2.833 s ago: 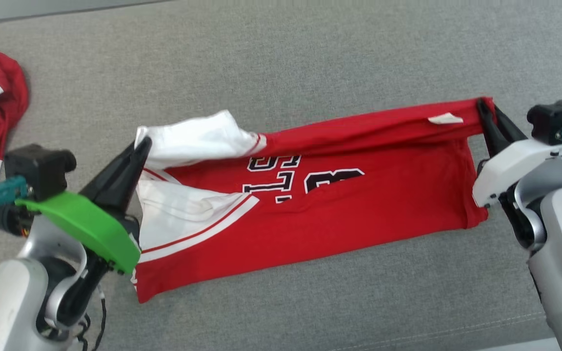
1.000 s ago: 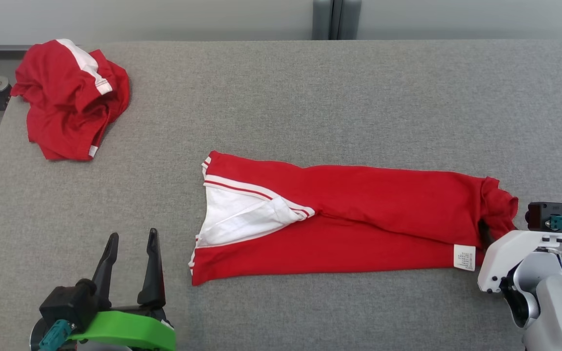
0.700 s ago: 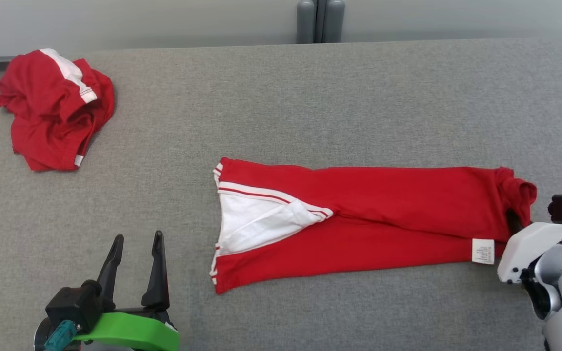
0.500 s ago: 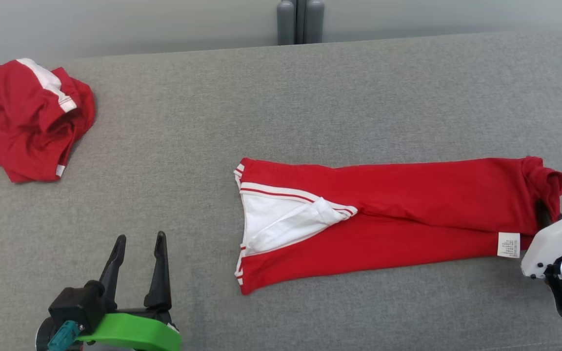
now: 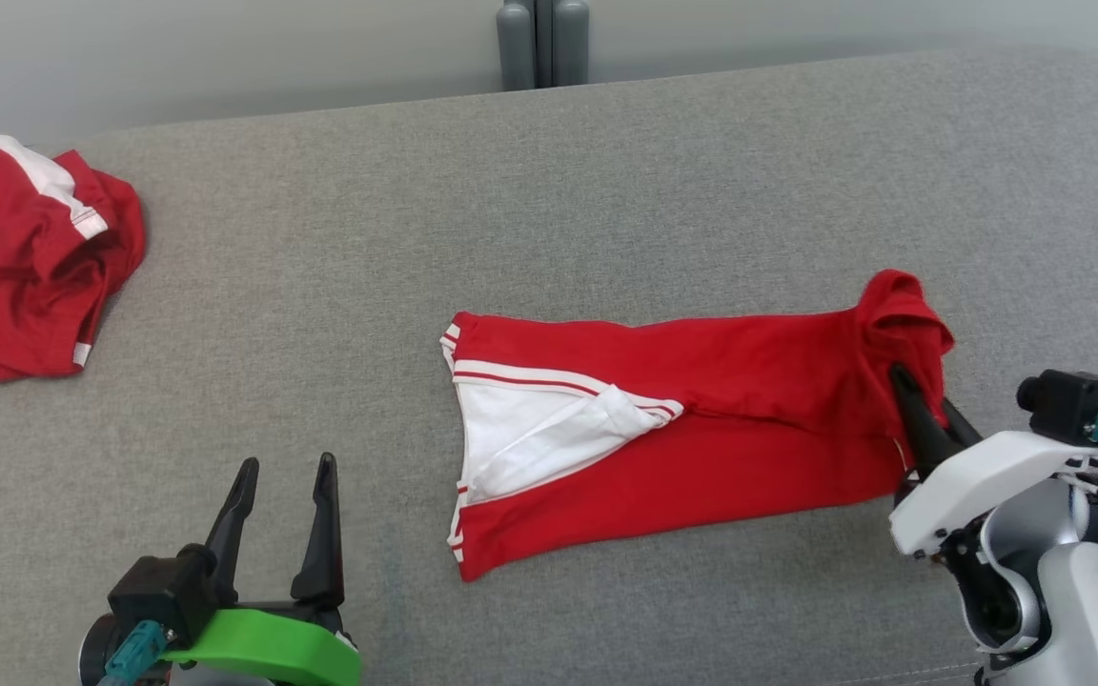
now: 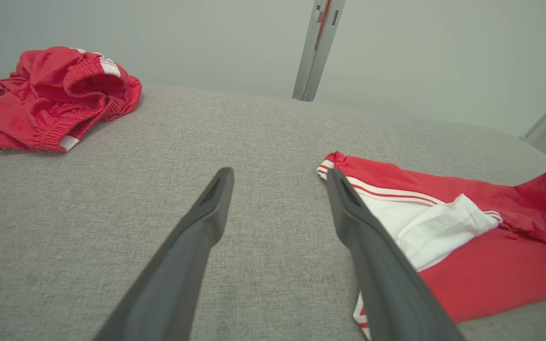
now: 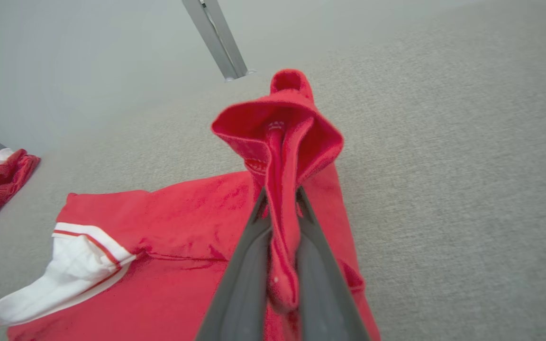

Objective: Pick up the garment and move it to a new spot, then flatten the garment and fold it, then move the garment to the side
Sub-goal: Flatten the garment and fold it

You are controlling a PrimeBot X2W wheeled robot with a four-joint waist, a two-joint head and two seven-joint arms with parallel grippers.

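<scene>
The right gripper [image 5: 909, 393] is closed tight on the right end of the red garment [image 5: 701, 448]. In the right wrist view its two dark fingers [image 7: 249, 265] press a thick fold of the red cloth between them, and the cloth stands up above the fingertips like a small hood. This end is raised from the grey padded surface [image 5: 511, 219]; the rest of the garment lies flat on it.

The left gripper [image 5: 287, 467] is at the near left. Its jaws stand wide apart, it holds nothing and touches nothing. The garment's left edge is just to the right of it, not in contact.

The garment is a long folded strip. It lies across the middle of the surface, a little to the right. At its left end there is a white part with red and white stripes.

Count: two grippers, one closed and one open. Two red garments: the folded one, and a second crumpled garment [image 5: 25, 257] with white trim at the far left, well apart from the first. Two grey posts stand side by side behind the far edge.
</scene>
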